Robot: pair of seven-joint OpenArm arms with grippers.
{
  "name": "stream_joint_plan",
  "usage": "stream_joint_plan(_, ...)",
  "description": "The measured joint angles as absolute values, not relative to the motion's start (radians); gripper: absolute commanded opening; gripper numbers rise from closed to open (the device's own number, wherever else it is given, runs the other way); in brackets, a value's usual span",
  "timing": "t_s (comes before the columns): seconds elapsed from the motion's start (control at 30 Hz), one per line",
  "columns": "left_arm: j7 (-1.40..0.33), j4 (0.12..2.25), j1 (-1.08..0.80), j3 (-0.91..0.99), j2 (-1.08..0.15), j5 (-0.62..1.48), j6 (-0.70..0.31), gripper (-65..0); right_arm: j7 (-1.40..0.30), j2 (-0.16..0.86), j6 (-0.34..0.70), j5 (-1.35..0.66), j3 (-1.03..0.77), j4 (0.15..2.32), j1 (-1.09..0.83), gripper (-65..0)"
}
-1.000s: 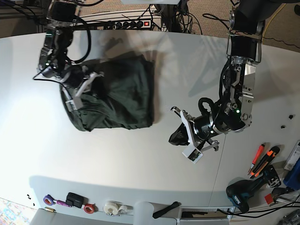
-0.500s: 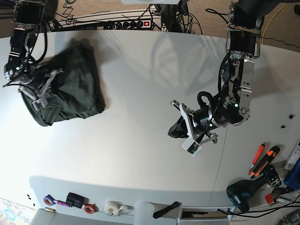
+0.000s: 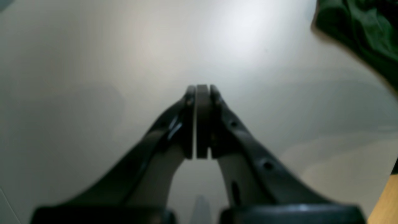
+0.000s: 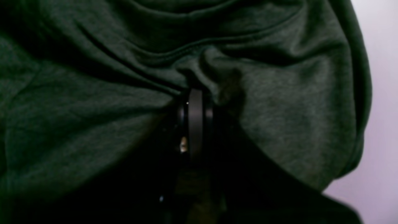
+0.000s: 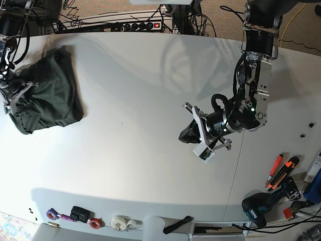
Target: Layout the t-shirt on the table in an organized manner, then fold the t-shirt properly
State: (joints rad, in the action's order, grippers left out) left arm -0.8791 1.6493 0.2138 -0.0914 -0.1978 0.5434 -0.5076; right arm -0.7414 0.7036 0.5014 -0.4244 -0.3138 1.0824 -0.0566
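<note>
The dark green t-shirt (image 5: 47, 90) lies folded in a wrinkled bundle at the far left of the white table (image 5: 130, 100). My right gripper (image 5: 12, 98) is at the bundle's left edge and is shut on a fold of the t-shirt (image 4: 279, 102), which fills the right wrist view around the gripper (image 4: 196, 93). My left gripper (image 5: 187, 135) hovers over bare table right of centre, far from the cloth. In the left wrist view it (image 3: 199, 88) is shut with nothing between its fingers, and a corner of the t-shirt (image 3: 363, 34) shows at the upper right.
Orange-handled cutters (image 5: 277, 169) and a power drill (image 5: 261, 208) lie at the right front corner. Tape rolls (image 5: 120, 221) and small items line the front edge. A power strip (image 5: 143, 25) and cables run behind the table. A dark seam (image 5: 239, 160) crosses the tabletop at right.
My right gripper has dragged the t-shirt from left of centre out to the table's far left edge, still gripping it. The left arm has barely shifted.
</note>
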Motion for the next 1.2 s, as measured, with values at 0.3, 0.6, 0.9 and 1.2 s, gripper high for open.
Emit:
stream_joint_plan(0.3,-0.875,1.649,0.210,-0.091,-0.198,0.552,-0.514,-65.0,-0.858,0.697,0.429,-0.390,-0.512,1.047,-0.069,-65.0)
stream_joint_plan(0.6,-0.873,1.649,0.211,-0.091,-0.198,0.562,-0.517,-65.0,-0.863,0.696,0.452,-0.394,-0.560,1.040,-0.075,-65.0)
stream_joint_plan(0.9,-0.673,1.649,0.211,-0.091,-0.198,0.589,-0.517,-65.0,-0.848,0.821,0.458,-0.550,-0.568,1.132,0.015,-65.0)
stream_joint_plan(1.2,-0.561,1.727,0.203,0.015,-0.193,0.591,-0.704,-65.0,-0.915,0.817,0.680,-0.822,-0.677,1.497,0.071,-65.0)
